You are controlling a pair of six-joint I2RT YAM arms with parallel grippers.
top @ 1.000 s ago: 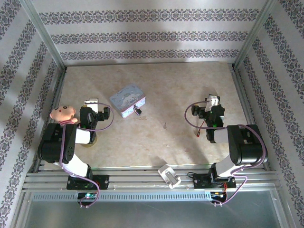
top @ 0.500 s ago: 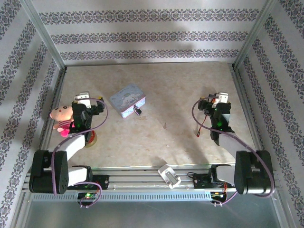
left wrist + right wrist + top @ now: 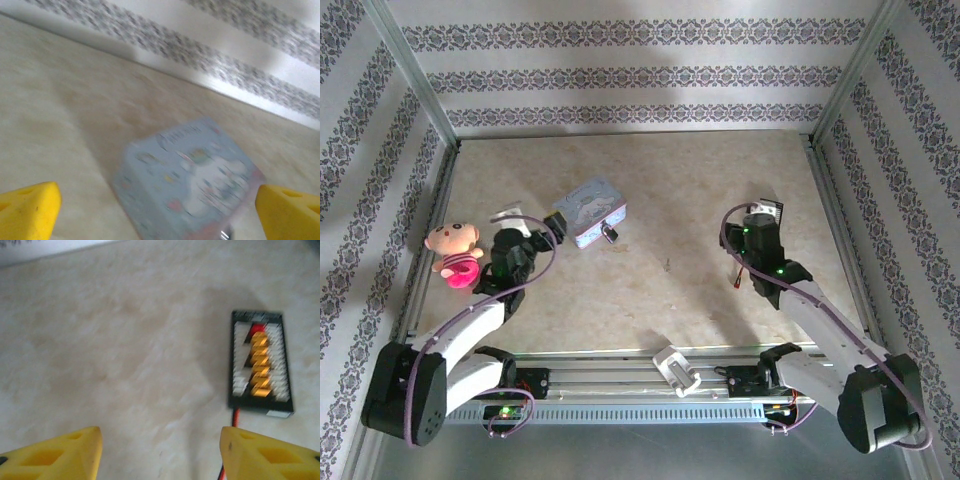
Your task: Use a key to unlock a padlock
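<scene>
- The padlock point(image 3: 609, 233) is seen against the near right side of the tin box point(image 3: 588, 211).
- The left gripper point(image 3: 159, 210) is spread open, just left of the box.
- The right gripper point(image 3: 160, 452) is spread open near the battery holder point(image 3: 260, 365).

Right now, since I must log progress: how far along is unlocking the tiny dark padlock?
Done: nothing yet; the tiny dark padlock hangs on the front of the pale blue-grey tin box, untouched. In hand: nothing, no key; the left gripper is open facing that box, the right gripper open near the black rectangular battery holder. Left: all the key work, meaning pick up a key, insert it and turn.
</scene>
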